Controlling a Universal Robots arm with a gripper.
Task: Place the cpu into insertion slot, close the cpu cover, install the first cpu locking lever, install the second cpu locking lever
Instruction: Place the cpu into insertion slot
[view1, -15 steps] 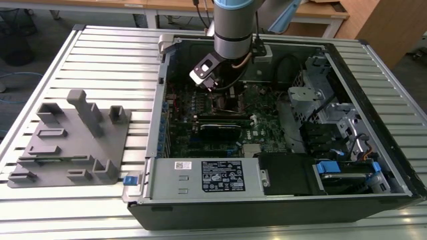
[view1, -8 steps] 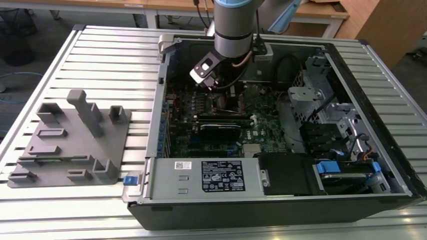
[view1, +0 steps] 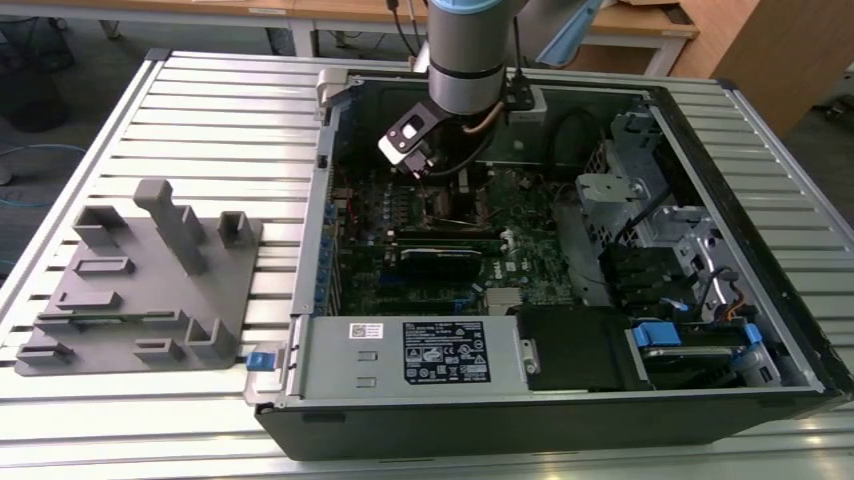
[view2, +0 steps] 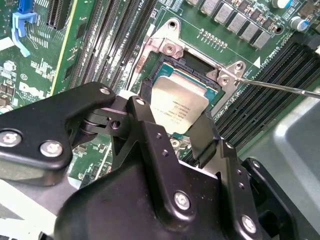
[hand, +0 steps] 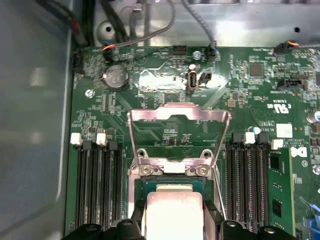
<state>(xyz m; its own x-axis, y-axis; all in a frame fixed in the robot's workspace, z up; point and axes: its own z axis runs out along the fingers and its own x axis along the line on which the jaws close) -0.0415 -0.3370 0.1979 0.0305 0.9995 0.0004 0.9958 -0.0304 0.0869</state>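
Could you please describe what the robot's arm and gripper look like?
The arm is a silver-grey cylinder with a light-blue joint cap and a black band. A white-and-black box and looped cables sit at its wrist. The gripper is matte black, angular, studded with silver screws.

Arm (view1: 467, 50) upright, tool (view2: 175, 112) low (clamped)
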